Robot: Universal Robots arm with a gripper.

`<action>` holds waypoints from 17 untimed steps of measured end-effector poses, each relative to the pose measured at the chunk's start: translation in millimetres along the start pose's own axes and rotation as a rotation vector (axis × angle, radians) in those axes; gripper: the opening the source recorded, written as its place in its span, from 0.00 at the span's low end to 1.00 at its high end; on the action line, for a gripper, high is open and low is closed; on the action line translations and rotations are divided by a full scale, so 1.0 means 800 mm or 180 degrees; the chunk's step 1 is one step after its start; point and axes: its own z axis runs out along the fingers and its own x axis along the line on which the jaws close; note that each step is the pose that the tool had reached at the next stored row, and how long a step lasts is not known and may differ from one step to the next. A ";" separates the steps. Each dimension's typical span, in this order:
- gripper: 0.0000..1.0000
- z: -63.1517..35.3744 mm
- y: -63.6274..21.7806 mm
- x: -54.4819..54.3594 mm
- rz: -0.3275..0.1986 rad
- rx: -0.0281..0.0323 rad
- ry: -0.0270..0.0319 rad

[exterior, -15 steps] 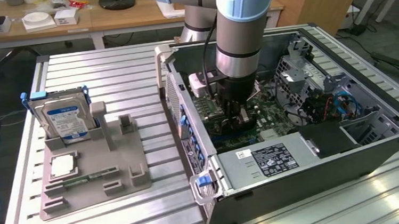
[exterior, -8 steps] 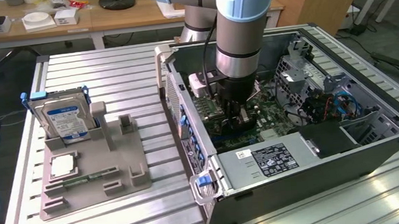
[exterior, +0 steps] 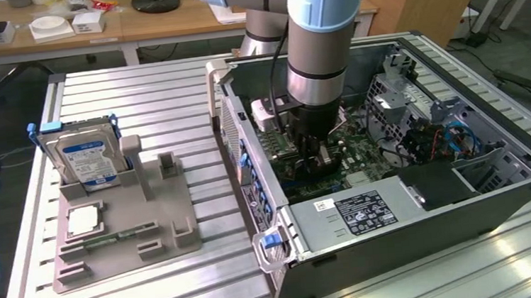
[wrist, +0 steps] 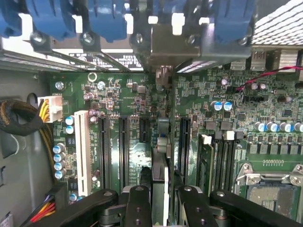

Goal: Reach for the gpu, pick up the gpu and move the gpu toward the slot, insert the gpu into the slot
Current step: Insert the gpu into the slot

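Your gripper [wrist: 161, 198] is clamped on the gpu [wrist: 160, 175], held edge-on between the jaws just above the motherboard's [wrist: 132, 94] slots [wrist: 124, 146]. Keep the card square to its slot as you press; blue retainer clips [wrist: 102, 19] ahead and cables [wrist: 19, 118] off to one side crowd it

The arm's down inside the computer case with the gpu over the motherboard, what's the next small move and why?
Probably ease straight down. In the wrist view the tool holds the gpu edge-on among the long black slots, its silver bracket end toward the case's rear wall; whether it is seated cannot be told.
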 end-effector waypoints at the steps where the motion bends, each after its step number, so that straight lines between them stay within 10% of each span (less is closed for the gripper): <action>1: 0.27 0.000 0.000 0.000 0.0000 -0.0001 0.0001; 17: 0.27 -0.004 0.000 0.000 0.0001 0.0009 -0.0004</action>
